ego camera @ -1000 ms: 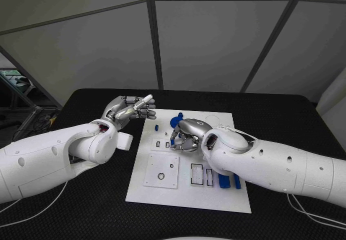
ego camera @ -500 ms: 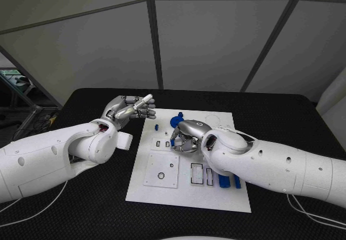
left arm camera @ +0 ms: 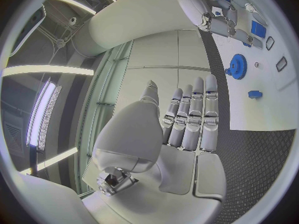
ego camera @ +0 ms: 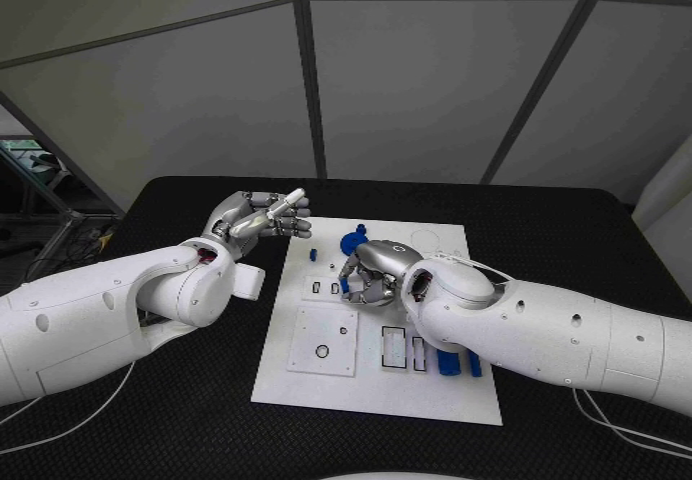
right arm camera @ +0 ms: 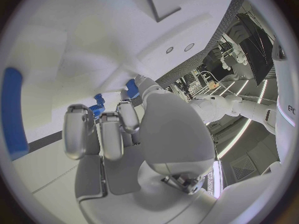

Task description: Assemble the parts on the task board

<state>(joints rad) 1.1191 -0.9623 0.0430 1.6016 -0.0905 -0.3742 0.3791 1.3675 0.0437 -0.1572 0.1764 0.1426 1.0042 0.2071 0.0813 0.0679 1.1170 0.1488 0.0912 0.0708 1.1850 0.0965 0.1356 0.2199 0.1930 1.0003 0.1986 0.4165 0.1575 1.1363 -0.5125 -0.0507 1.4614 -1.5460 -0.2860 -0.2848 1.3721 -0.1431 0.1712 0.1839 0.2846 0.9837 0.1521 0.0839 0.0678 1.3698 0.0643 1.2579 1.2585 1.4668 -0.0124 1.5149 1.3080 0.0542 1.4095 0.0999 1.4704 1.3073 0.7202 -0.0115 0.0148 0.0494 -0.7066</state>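
The white task board (ego camera: 378, 385) lies in the middle of the black table. My right hand (ego camera: 372, 270) hovers low over its far half, fingers curled down, pinching a small blue part (right arm camera: 131, 88) at the thumb tip above the small slots. A blue gear (ego camera: 353, 240) stands just beyond that hand, also seen as the gear (left arm camera: 237, 66) from the left wrist. A small blue piece (ego camera: 313, 255) lies near the board's left edge. My left hand (ego camera: 260, 218) is raised off the board's far left corner, fingers held out straight, holding nothing.
Two blue bars (ego camera: 459, 362) lie on the board close to my right forearm. Rectangular cut-outs (ego camera: 394, 345) and a square plate with a small hole (ego camera: 323, 340) mark the board's near half. Black table (ego camera: 173, 400) surrounds the board.
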